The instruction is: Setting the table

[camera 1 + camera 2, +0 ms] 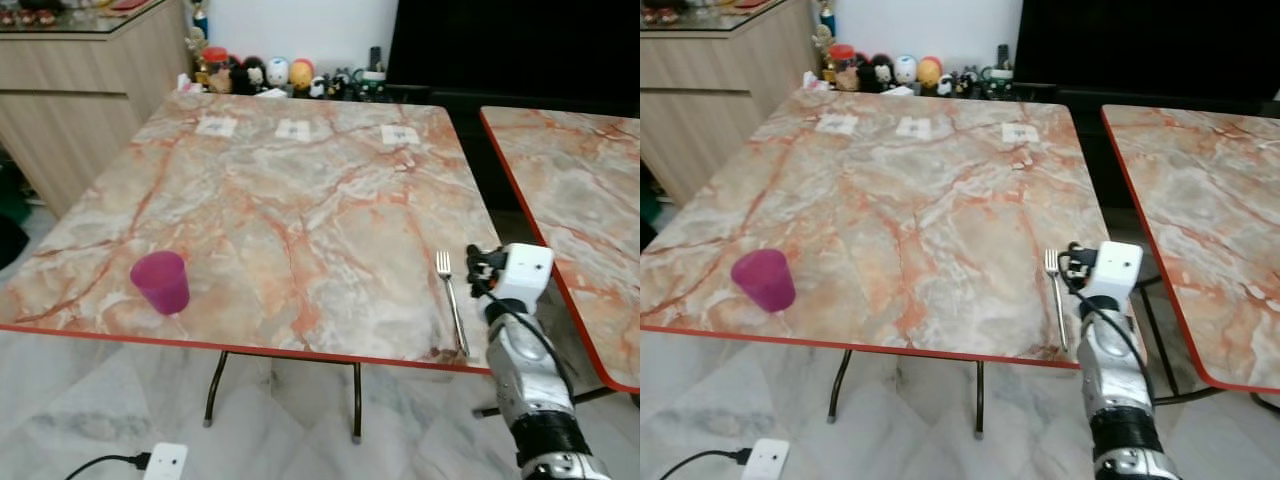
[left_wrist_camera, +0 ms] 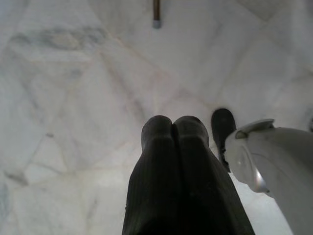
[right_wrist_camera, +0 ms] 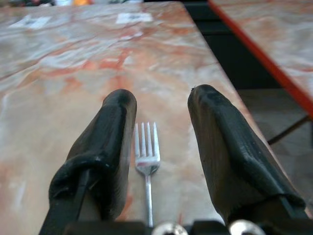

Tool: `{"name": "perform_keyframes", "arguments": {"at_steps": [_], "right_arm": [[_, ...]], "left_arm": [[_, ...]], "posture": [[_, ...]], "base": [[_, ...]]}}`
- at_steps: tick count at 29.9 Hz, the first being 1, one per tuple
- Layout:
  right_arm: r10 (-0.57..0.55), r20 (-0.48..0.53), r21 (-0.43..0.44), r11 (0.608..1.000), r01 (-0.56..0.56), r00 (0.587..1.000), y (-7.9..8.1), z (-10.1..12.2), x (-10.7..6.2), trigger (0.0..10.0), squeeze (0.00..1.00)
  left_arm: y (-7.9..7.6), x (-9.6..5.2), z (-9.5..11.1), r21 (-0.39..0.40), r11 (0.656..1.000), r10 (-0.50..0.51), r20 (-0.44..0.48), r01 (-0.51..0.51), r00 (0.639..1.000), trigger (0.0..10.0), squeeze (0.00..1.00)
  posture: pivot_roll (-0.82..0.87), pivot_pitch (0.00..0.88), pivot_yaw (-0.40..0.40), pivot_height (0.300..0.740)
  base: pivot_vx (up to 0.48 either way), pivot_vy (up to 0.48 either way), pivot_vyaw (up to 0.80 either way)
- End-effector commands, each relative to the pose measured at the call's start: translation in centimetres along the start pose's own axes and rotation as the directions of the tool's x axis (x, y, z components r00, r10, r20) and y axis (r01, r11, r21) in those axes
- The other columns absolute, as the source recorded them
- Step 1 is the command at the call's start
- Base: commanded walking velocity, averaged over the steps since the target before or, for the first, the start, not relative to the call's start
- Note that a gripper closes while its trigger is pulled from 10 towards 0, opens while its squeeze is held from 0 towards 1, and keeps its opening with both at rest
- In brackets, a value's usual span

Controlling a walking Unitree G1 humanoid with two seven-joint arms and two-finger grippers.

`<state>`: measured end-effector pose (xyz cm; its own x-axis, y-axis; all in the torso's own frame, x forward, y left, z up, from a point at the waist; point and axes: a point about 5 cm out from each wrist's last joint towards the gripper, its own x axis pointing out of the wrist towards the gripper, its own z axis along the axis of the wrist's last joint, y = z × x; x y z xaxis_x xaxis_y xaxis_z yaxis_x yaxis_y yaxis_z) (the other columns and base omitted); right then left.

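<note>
**Fork laid at the bench's near edge, right tool spread over it**

Here the fork (image 1: 451, 302) lies flat on the marble bench (image 1: 300, 190), close to the near right corner, its handle end almost at the red front edge and its tines pointing toward the far side. Its long axis runs near-to-far, roughly parallel with the bench's right edge. The right tool (image 3: 161, 147) hangs over the handle end of the fork with its two black fingers (image 3: 105, 142) spread wide; in the right wrist view the fork sits in the gap between them, touched by neither. From the head views the right arm rises just off the bench's right front corner, so it is plainly the nearer arm for any work on the fork.

The left tool (image 2: 172, 128) hangs idle over the marble floor (image 2: 73, 98), its fingers pressed together.

A pink cup (image 1: 161, 282) stands near the front edge well to the left of the fork, with bare marble between them. Three small paper tags (image 1: 293, 129) lie far from the fork along the back of the bench. A second bench (image 1: 580, 180) stands right of the fork across a narrow gap, which likely limits the arm's room on that side.
</note>
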<state>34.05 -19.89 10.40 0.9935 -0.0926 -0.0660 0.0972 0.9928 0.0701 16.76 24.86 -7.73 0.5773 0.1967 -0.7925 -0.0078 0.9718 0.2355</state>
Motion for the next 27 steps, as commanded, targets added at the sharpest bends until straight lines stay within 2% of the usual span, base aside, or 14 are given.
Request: {"name": "perform_keyframes", "arguments": {"at_steps": [1, 5, 9, 11, 13, 14, 15, 16, 17, 22, 27], "right_arm": [[-0.001, -0.033, 0.013, 1.0, 0.001, 0.999, -0.4, -0.4, 0.0, 10.0, 0.0], [0.019, -0.051, 0.012, 1.0, -0.019, 0.999, 0.1, -0.6, 0.2, 10.0, 0.0], [0.046, -0.147, -0.001, 0.999, -0.046, 0.988, 1.0, -1.8, 0.4, 10.0, 0.0], [0.057, -0.158, 0.008, 0.998, -0.056, 0.986, 1.3, -2.1, 0.4, 10.0, 1.0], [0.04, -0.185, 0.039, 0.999, -0.034, 0.982, 1.5, -2.5, 0.6, 10.0, 1.0], [0.018, -0.211, 0.073, 0.997, -0.002, 0.977, 1.6, -2.7, 0.8, 10.0, 0.82], [0.018, -0.211, 0.073, 0.997, -0.002, 0.977, 1.6, -2.7, 0.8, 10.0, 0.82], [0.013, -0.223, 0.092, 0.996, 0.007, 0.975, 1.9, -2.7, 1.0, 10.0, 0.04], [0.013, -0.223, 0.089, 0.996, 0.007, 0.975, 2.0, -2.6, 1.1, 10.0, 0.0], [-0.016, -0.202, 0.096, 0.995, 0.037, 0.979, 2.4, -2.0, 1.5, 10.0, 0.0], [-0.034, -0.199, 0.105, 0.993, 0.055, 0.98, 2.0, -2.0, 1.5, 10.0, 0.0]], "left_arm": [[-0.6, -0.1, -0.6, -0.005, 1.0, -0.014, -0.027, 0.014, 1.0, 10.0, 0.0], [-0.6, -0.1, -0.6, -0.005, 1.0, -0.014, -0.027, 0.014, 1.0, 10.0, 0.0], [-0.6, -0.1, -0.6, -0.008, 1.0, -0.014, -0.027, 0.014, 1.0, 10.0, 0.0], [-0.6, -0.1, -0.6, -0.007, 1.0, -0.015, -0.027, 0.014, 1.0, 10.0, 0.0], [-0.6, -0.1, -0.6, -0.006, 1.0, -0.016, -0.027, 0.016, 0.999, 10.0, 0.0], [-0.6, -0.1, -0.5, -0.005, 1.0, -0.017, -0.027, 0.017, 0.999, 10.0, 0.0], [-0.6, -0.1, -0.5, -0.005, 1.0, -0.017, -0.027, 0.017, 0.999, 10.0, 0.0], [-0.6, -0.1, -0.5, -0.006, 1.0, -0.017, -0.026, 0.017, 1.0, 10.0, 0.0], [-0.6, 0.0, -0.5, -0.005, 1.0, -0.017, -0.026, 0.017, 1.0, 10.0, 0.0], [-0.6, -0.1, -0.5, -0.008, 1.0, -0.015, -0.026, 0.015, 1.0, 10.0, 0.0], [-0.6, -0.1, -0.5, -0.008, 1.0, -0.015, -0.027, 0.015, 1.0, 10.0, 0.0]], "posture": [[0.04, 0.027, -0.014, 0.74], [0.05, 0.027, -0.014, 0.74], [0.04, 0.026, -0.012, 0.74], [0.04, 0.026, -0.011, 0.74], [0.04, 0.026, -0.008, 0.74], [0.04, 0.024, -0.006, 0.74], [0.04, 0.024, -0.006, 0.74], [0.04, 0.024, -0.006, 0.74], [0.04, 0.024, -0.006, 0.74], [0.05, 0.025, -0.008, 0.74], [0.04, 0.026, -0.007, 0.74]], "base": [[0.0, 0.0, 0.0], [0.0, 0.0, 0.0], [0.0, 0.0, 0.0], [0.0, 0.0, 0.0], [0.0, 0.0, 0.0], [0.0, 0.0, 0.0], [0.0, 0.0, 0.0], [0.0, 0.0, 0.0], [0.0, 0.0, 0.0], [0.0, 0.0, 0.0], [0.0, 0.0, 0.0]]}}
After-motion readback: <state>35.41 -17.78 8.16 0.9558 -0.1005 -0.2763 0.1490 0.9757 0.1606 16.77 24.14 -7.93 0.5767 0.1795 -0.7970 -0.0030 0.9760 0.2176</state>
